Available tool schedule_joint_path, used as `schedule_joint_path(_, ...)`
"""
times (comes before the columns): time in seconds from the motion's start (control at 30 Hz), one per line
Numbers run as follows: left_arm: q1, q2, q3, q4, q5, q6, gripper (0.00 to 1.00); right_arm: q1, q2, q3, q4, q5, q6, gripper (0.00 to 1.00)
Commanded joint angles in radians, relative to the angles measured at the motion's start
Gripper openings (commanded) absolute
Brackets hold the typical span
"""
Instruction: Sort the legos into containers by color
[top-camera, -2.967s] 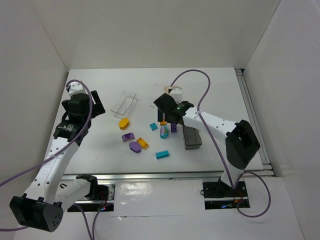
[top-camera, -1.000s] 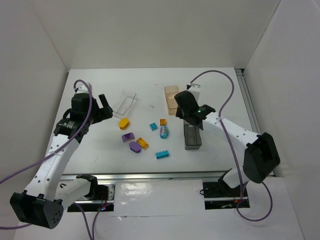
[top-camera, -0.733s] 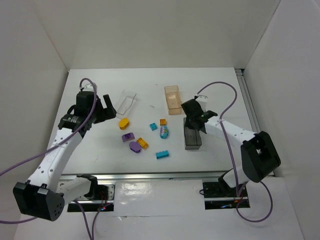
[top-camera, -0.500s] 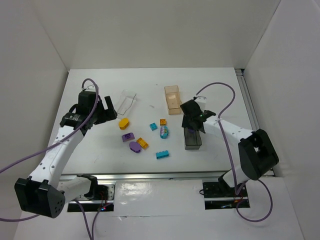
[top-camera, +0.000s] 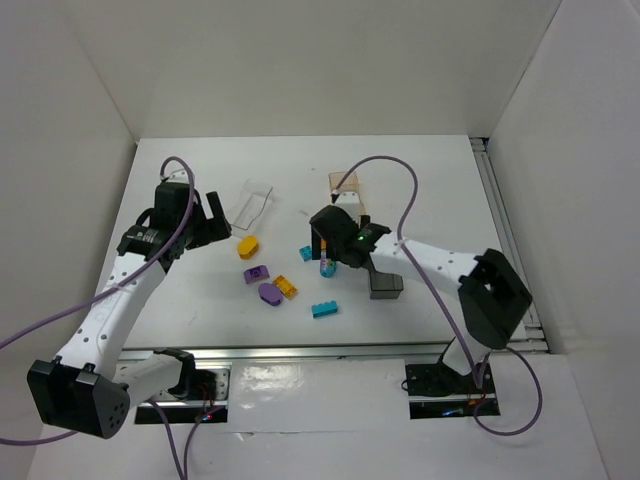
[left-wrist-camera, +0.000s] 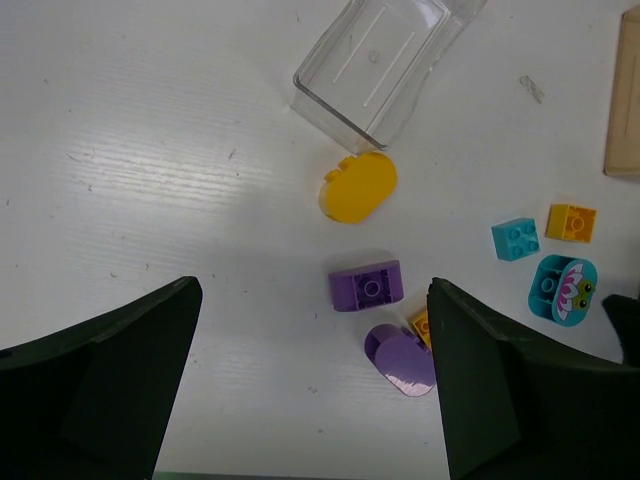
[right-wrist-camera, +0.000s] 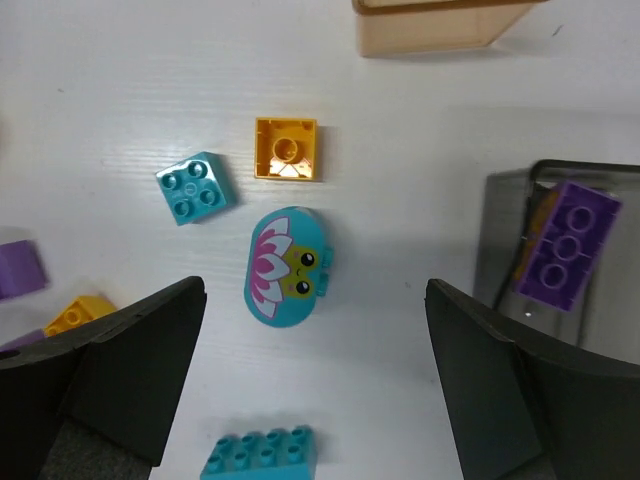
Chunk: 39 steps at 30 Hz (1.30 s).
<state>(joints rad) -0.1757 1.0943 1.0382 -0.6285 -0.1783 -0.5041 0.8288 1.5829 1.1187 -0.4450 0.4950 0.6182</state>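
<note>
your right claw (right-wrist-camera: 312, 300) swung back from dark smoky grey plastic tub (right-wrist-camera: 497, 250) to mid white table (right-wrist-camera: 120, 100); jaws wide, empty. purple rectangular studded brick (right-wrist-camera: 565, 245) lies inside that tub: one sorted. teal rounded flower-print brick (right-wrist-camera: 285, 262) directly below, likely next. left claw (left-wrist-camera: 313, 290) wide open, empty too.

Looked down from above and behind both arm bases in the top view, far enough back to take in the whole table (top-camera: 450, 190) and the side walls (top-camera: 60, 120). Faced straight down from the left wrist, fairly high, dark fingers (left-wrist-camera: 100, 390) in the lower corners. Faced straight down from the right wrist too, nearer the surface. Caught the flower-printed teal brick (right-wrist-camera: 285, 262), the small cyan brick (right-wrist-camera: 196, 188) and the orange square brick (right-wrist-camera: 286, 148) in both wrist views.
</note>
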Motion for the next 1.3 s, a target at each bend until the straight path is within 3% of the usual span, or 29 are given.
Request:
schedule_joint_path(0.0, -0.004, -0.022, 0.042, -0.007, -0.021, -0.011, 1.00, 0.003, 0.112, 0.046, 0.028, -0.025, 0.025, 0.98)
schedule_joint_path(0.17, -0.004, -0.022, 0.042, -0.016, -0.032, -0.002, 1.00, 0.003, 0.250, 0.118, 0.028, -0.049, 0.034, 0.98)
schedule_joint_path(0.27, -0.004, -0.013, 0.042, -0.016, -0.020, 0.019, 1.00, 0.003, 0.298, 0.133, 0.019, -0.049, 0.034, 0.93)
schedule_joint_path(0.4, -0.004, -0.004, 0.033, -0.016, -0.030, 0.019, 1.00, 0.023, 0.298, 0.133, 0.029, -0.049, 0.044, 0.75)
schedule_joint_path(0.5, -0.004, -0.004, 0.033, -0.016, -0.030, 0.019, 1.00, 0.023, 0.276, 0.133, 0.029, -0.049, 0.044, 0.48)
schedule_joint_path(0.6, -0.004, -0.004, 0.033, -0.016, -0.030, 0.019, 1.00, 0.023, 0.227, 0.142, 0.006, -0.009, 0.044, 0.34)
schedule_joint_path(0.8, -0.004, -0.025, 0.033, -0.016, -0.050, 0.019, 1.00, -0.014, 0.112, 0.184, -0.023, 0.060, -0.009, 0.33)
schedule_joint_path(0.93, -0.004, -0.034, 0.052, -0.025, -0.038, 0.029, 1.00, -0.144, 0.114, 0.225, 0.012, 0.016, -0.067, 0.33)
schedule_joint_path(1.1, -0.004, -0.004, 0.075, -0.083, -0.082, 0.041, 1.00, -0.272, 0.235, 0.338, 0.068, -0.056, -0.149, 0.39)
schedule_joint_path(1.27, -0.004, -0.022, 0.034, -0.074, -0.092, 0.041, 1.00, -0.310, 0.454, 0.576, -0.001, -0.072, -0.198, 0.42)
